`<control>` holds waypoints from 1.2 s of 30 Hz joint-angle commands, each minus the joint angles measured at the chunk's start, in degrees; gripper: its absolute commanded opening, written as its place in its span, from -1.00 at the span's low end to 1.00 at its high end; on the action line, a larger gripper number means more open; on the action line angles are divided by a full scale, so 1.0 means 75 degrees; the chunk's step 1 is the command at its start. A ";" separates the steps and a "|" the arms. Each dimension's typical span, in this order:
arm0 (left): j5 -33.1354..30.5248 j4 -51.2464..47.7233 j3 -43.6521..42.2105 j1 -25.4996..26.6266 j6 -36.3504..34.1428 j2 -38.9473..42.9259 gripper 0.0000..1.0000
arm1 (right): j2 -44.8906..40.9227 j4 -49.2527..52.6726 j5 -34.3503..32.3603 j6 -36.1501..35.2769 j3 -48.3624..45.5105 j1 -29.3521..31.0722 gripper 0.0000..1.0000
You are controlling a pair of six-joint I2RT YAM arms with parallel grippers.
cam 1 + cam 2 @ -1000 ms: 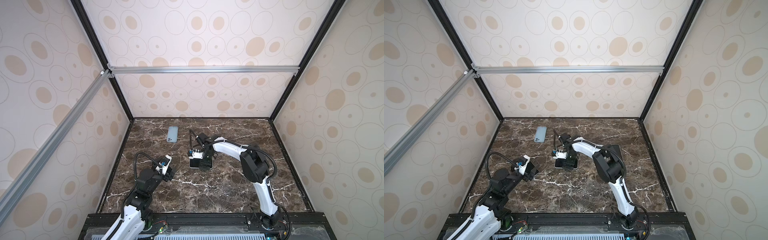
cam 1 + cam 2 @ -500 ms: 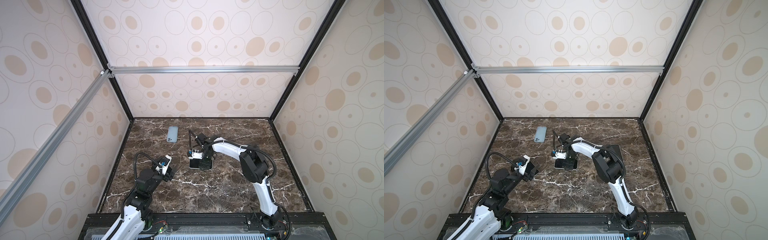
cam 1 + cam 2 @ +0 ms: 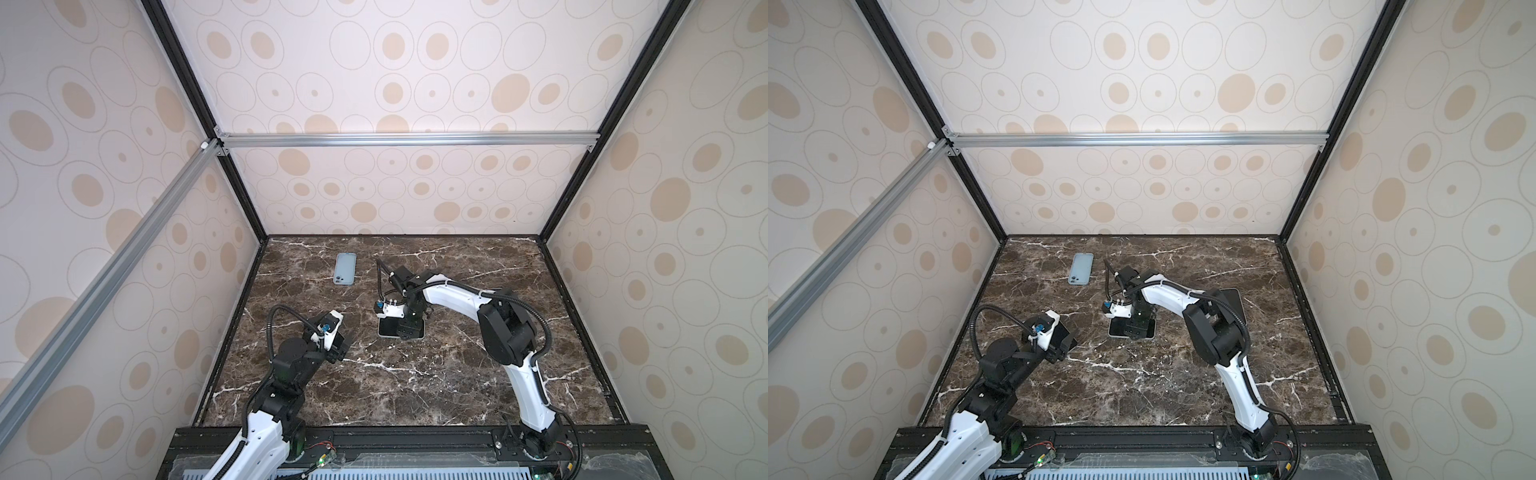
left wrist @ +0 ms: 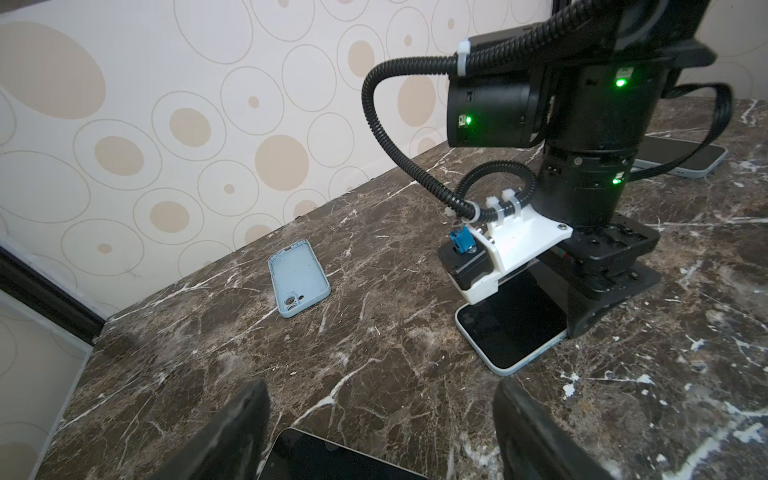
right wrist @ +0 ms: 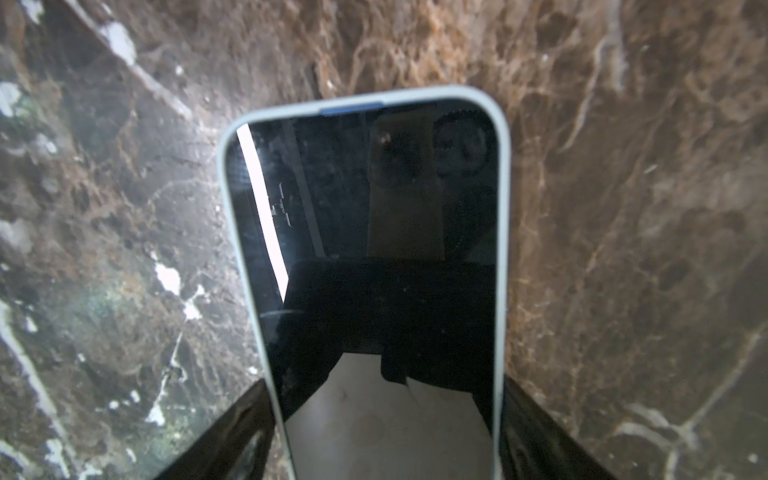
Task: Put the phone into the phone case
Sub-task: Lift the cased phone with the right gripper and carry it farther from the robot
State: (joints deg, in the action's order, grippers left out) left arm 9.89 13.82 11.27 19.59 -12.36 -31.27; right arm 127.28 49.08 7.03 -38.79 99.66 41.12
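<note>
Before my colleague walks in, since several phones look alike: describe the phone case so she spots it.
On the marble table, look near the back wall, left of centre. The phone case lies alone: pale blue, empty, hollow side up, no black screen.

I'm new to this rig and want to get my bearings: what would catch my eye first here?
The right gripper stands out, lowered over a dark-screened phone in the middle of the marble table, a jaw along each long side; whether it grips is unclear. The empty light blue phone case lies open side up toward the back left. The left gripper hangs open at the front left.
</note>
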 commanded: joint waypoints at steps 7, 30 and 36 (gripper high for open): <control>-0.0007 0.0264 -0.0014 -0.0028 0.0007 -0.0055 0.67 | 0.0112 0.0542 -0.0560 0.0233 0.0120 -0.0009 0.49; -0.0088 0.0256 -0.0002 -0.0026 0.0026 -0.0044 0.68 | -0.0199 0.0639 -0.1517 0.1885 -0.0069 -0.1055 0.34; -0.0184 0.0218 0.0005 -0.0023 0.0029 -0.0026 0.67 | -0.0130 0.0692 -0.1531 0.2759 -0.0024 -0.1580 0.34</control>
State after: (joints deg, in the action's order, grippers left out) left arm 9.04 14.33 11.20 19.59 -12.25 -31.77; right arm 126.85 52.36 -1.34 -22.61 100.27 31.27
